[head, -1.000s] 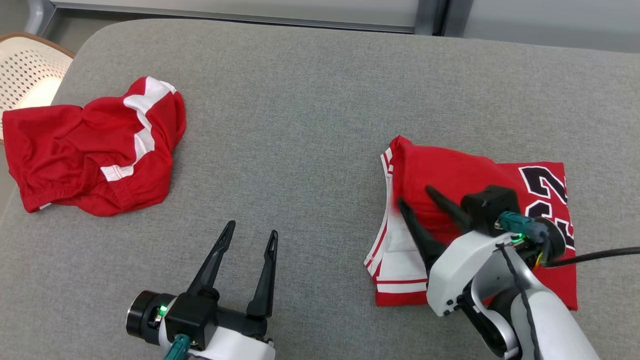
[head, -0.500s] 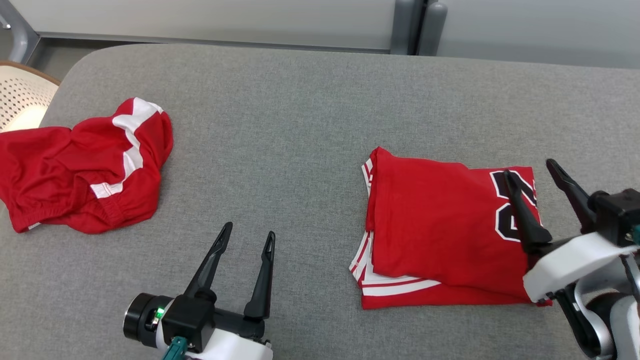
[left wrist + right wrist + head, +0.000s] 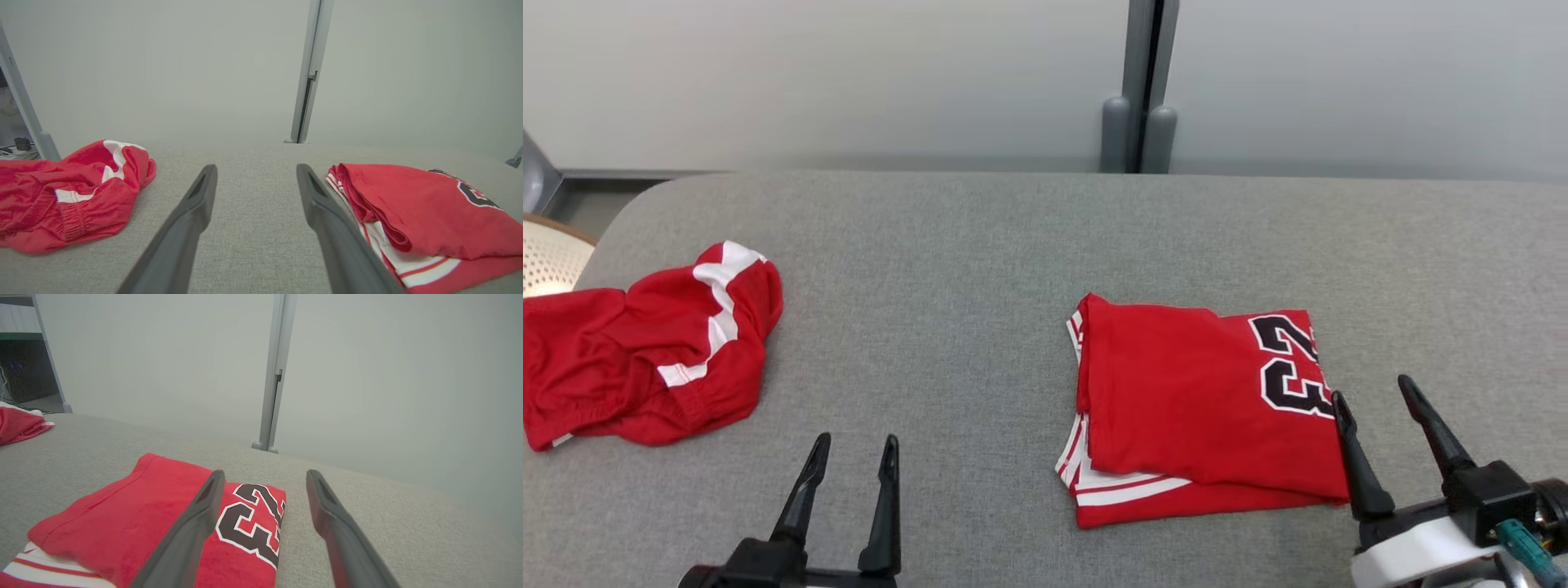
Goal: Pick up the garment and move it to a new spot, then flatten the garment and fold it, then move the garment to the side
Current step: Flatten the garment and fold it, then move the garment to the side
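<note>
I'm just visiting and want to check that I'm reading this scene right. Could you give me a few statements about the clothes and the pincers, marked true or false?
1. A red shirt with a black number lies folded on the gray cushion. True.
2. The right pincer is clamped on that shirt. False: it is open and grips nothing, by the shirt's right edge.
3. A second red garment with white stripes lies crumpled at the cushion's left end. True.
4. The left pincer holds the crumpled garment. False: it is open and empty, well apart from it.
</note>
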Robot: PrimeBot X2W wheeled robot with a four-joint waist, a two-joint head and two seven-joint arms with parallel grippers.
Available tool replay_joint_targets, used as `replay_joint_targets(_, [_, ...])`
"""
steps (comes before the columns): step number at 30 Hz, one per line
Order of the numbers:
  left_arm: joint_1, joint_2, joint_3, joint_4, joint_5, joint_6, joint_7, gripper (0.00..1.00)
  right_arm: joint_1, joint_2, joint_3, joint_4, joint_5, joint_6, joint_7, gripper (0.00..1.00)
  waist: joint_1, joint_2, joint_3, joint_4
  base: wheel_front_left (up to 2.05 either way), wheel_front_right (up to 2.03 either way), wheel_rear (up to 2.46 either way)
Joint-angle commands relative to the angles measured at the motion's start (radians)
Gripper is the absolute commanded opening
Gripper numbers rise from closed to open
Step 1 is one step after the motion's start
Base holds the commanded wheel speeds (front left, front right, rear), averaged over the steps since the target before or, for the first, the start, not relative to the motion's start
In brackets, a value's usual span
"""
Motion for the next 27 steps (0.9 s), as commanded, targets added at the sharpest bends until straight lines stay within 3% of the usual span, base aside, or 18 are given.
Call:
replay_joint_targets(1, [0.024,0.004,0.016,0.009,0.0,-0.005,-0.002,1.0,0.013,0.011,-0.002,0.025,-0.009,-0.001,-0.019,1.0,0.0,-0.0001,-0.057,-0.038,0.0,0.0,0.0])
replay_joint_targets(9, [0.075,0.004,0.066,-0.006,0.009,-0.021,-0.001,1.0,0.065,0.092,-0.023,-0.02,0.057,-0.001,-0.029,1.0,0.0,-0.0001,-0.099,-0.073,0.0,0.0,0.0])
replay_joint_targets(27, [0.082,0.004,0.067,0.056,0.069,-0.016,-0.001,1.0,0.078,0.089,0.029,0.0,0.069,-0.001,-0.029,1.0,0.0,-0.0001,-0.104,-0.078,0.0,0.0,0.0])
